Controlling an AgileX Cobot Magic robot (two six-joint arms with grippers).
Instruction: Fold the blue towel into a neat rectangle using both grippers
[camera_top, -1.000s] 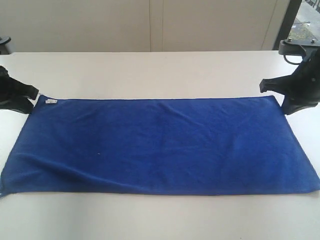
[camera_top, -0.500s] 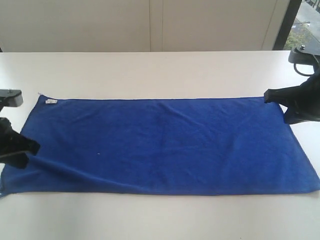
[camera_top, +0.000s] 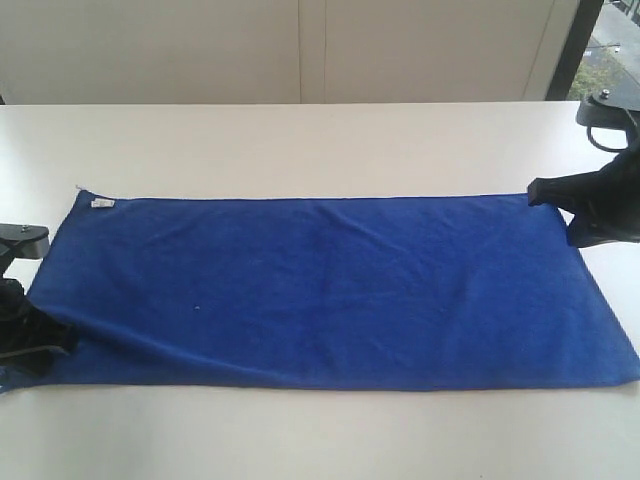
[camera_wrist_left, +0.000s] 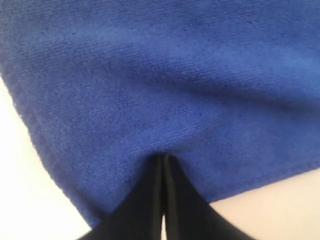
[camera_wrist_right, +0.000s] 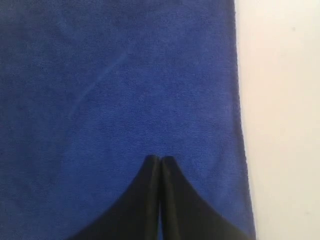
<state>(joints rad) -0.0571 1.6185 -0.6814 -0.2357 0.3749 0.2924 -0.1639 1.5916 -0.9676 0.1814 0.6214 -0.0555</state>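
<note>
Moved nearer, the left hand is set at the blue towel's near-left corner, the right hand hovers above the towel's right part; both are closed, seemingly empty.

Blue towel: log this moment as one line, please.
towel: flat, unfolded on table | left hand: closed, tips at near-left corner | right hand: closed, tips above towel's right part | fold: not started
</note>
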